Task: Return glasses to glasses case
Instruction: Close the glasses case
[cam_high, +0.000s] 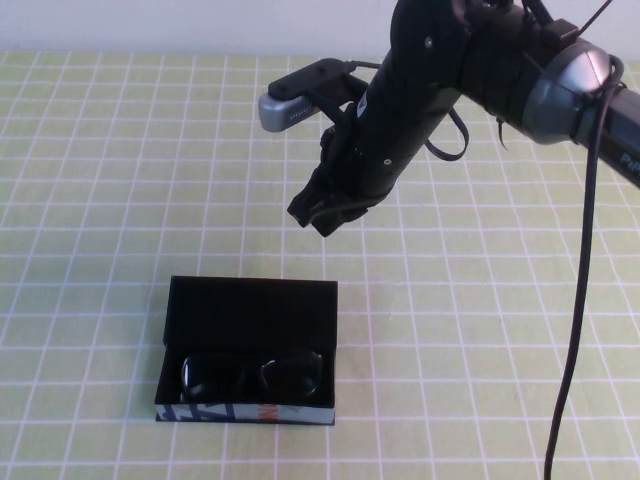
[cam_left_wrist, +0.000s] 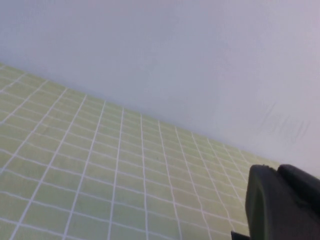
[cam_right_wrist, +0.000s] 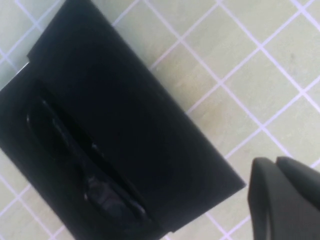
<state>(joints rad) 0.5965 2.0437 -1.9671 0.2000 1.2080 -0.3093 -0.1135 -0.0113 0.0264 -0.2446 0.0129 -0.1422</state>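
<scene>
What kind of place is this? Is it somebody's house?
Probably not a house; more likely a robot practice table. A green checked tablecloth runs up to a bare pale wall. The right gripper hangs above the glasses case, which holds the glasses. The left gripper is off elsewhere.

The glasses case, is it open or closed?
Open. The glasses case has its lid up, and the glasses lie inside. The right gripper hovers above, empty.
</scene>
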